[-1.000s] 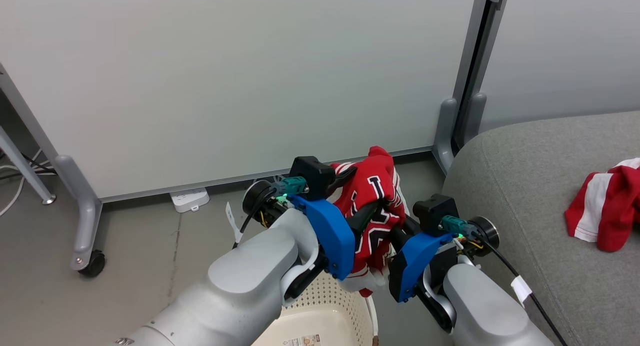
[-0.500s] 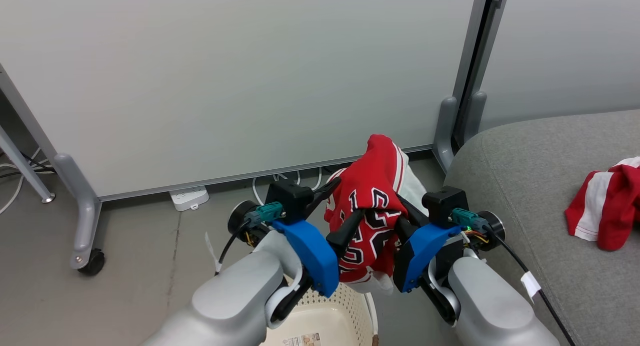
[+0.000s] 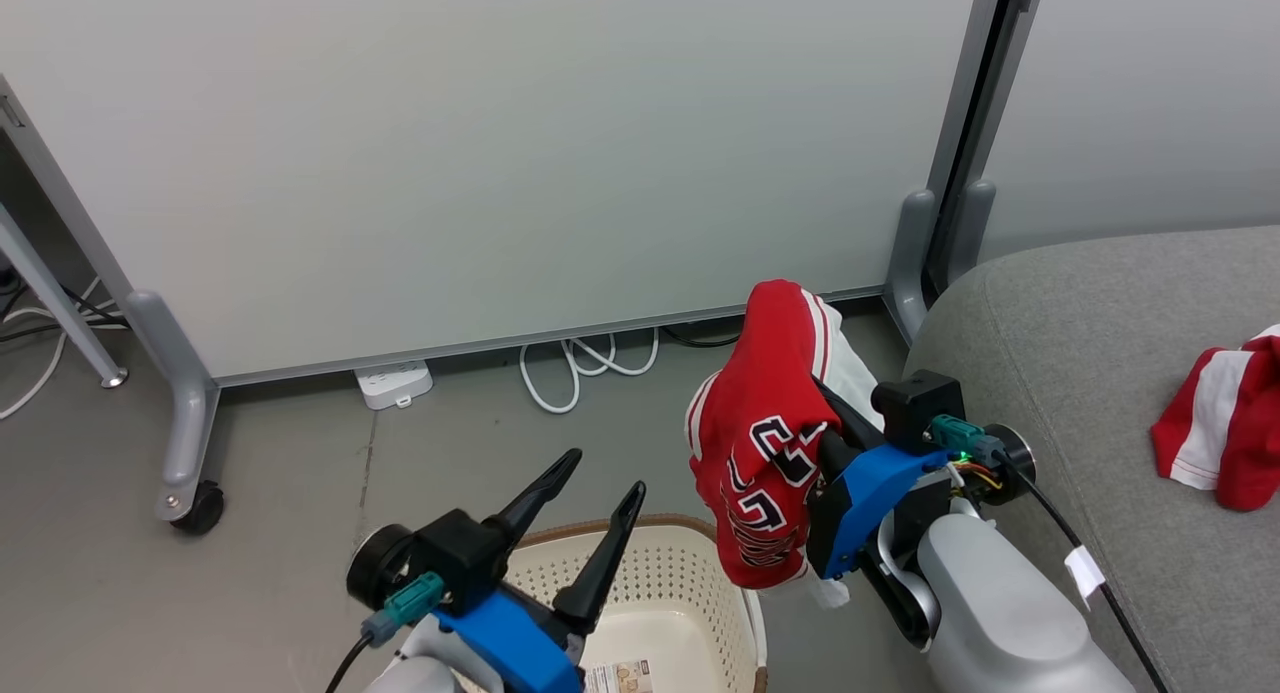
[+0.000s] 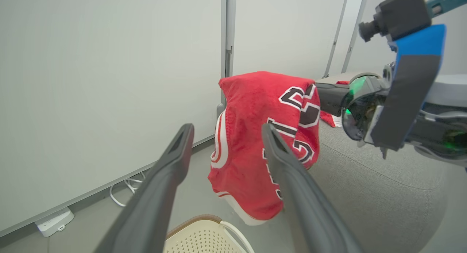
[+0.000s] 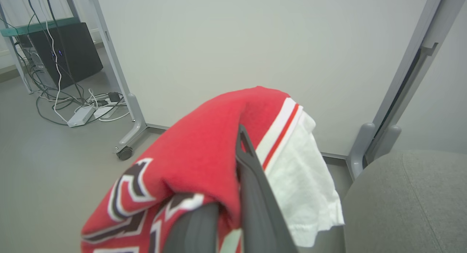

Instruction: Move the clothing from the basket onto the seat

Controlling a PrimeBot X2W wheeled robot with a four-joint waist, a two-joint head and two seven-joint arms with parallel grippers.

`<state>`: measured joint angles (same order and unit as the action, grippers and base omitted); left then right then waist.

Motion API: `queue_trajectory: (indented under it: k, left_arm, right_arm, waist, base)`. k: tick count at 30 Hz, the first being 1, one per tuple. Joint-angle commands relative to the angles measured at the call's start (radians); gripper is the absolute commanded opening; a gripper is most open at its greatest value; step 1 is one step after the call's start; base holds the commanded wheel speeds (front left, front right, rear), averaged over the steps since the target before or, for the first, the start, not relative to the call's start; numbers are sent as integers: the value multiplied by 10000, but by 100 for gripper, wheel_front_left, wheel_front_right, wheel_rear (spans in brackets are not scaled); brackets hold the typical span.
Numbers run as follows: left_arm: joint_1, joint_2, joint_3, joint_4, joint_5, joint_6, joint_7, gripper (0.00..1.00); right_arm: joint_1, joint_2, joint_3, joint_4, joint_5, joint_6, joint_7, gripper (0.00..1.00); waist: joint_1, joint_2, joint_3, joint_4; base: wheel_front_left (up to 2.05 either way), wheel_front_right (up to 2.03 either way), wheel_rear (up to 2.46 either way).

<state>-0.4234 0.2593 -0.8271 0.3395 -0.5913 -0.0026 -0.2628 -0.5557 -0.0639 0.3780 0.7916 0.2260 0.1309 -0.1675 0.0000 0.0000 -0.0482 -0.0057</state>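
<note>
The red jersey is held up by the R gripper, whose fingers are pressed together on a fold of the cloth. The fabric is draped over the fingertips, w/ black-and-white numerals and white trim hanging down. The jersey is clear of the basket, just beyond its right rim, and is hung over the floor beside the left edge of the grey seat, not touching it as far as can be seen. A second red-and-white garment is seen lying on the seat, twd its right side. The L gripper is spread wide, nothing betw. its fingers, above the basket's far rim. A power strip and a coiled white cable are laid on the floor at the foot of the partition panel.
</note>
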Motion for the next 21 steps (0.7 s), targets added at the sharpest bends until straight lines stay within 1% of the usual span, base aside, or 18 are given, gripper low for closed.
queue_trajectory:
  k: [1,4,10,16,21]
  left_arm:
    - [427,80,304,-193,241,-53,-27,100]
    - [1011,101,829,-406,624,-145,-27,100]
    - [1840,-208,1686,-500,1087,-367,-28,100]
    - [2163,-481,2112,-315,1530,-707,-28,100]
    - [2192,-624,2359,-183,1832,-899,-29,100]
  right_arm:
    - [121,-55,-58,-105,-33,-3,6,0]
    - [195,-86,-143,-176,-59,-3,46,0]
    - [297,-116,-289,-321,-127,-3,145,0]
    - [393,-101,-313,-456,-202,-3,240,0]
    - [439,-88,-304,-540,-221,-3,318,0]
  waist:
    - [0,0,5,24]
    - [0,0,18,70]
    - [0,0,19,134]
    - [0,0,0,101]
    - [0,0,-16,36]
  base:
    - [0,0,0]
    - [0,0,0]
    - [0,0,0]
    - [0,0,0]
    - [0,0,0]
